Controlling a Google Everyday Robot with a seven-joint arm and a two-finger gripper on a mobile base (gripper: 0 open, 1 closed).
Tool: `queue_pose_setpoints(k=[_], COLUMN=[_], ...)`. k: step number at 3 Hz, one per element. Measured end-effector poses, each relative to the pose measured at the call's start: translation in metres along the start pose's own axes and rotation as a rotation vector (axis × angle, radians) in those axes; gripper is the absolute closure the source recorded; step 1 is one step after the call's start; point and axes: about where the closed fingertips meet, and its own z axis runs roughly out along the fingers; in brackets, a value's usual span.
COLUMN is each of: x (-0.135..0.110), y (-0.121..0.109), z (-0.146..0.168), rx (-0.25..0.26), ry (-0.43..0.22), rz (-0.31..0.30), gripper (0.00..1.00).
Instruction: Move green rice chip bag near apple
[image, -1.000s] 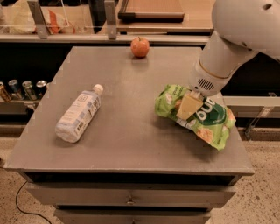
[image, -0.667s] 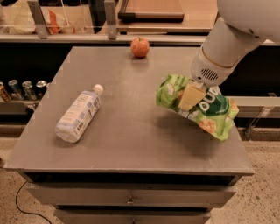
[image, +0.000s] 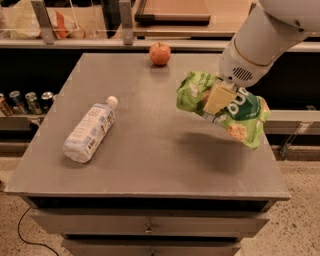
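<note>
My gripper (image: 218, 100) is shut on the green rice chip bag (image: 240, 114), a crinkled light-green pouch with a dark green logo. The bag hangs in the air above the right side of the grey table (image: 150, 150) and casts a shadow under it. One pale finger (image: 216, 98) lies across the bag's front. The white arm comes in from the upper right. The apple (image: 160, 53), small and orange-red, sits at the table's far edge, up and to the left of the bag, well apart from it.
A clear plastic bottle with a white cap (image: 90, 130) lies on its side on the table's left half. Several cans (image: 25, 101) stand on a low shelf to the left. A counter with a rail runs behind the table.
The gripper has lifted the bag off the table and carried it almost straight up. The apple and the bottle have not moved.
</note>
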Motion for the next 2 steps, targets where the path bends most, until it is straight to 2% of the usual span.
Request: queue_pose_setpoints(k=[1, 2], x=[-0.011, -0.039], y=[-0.009, -0.042], z=[-0.004, -0.016], rx=[0.06, 0.172], ry=[-0.012, -0.048], rz=[-0.022, -0.052], gripper=[1.0, 1.0])
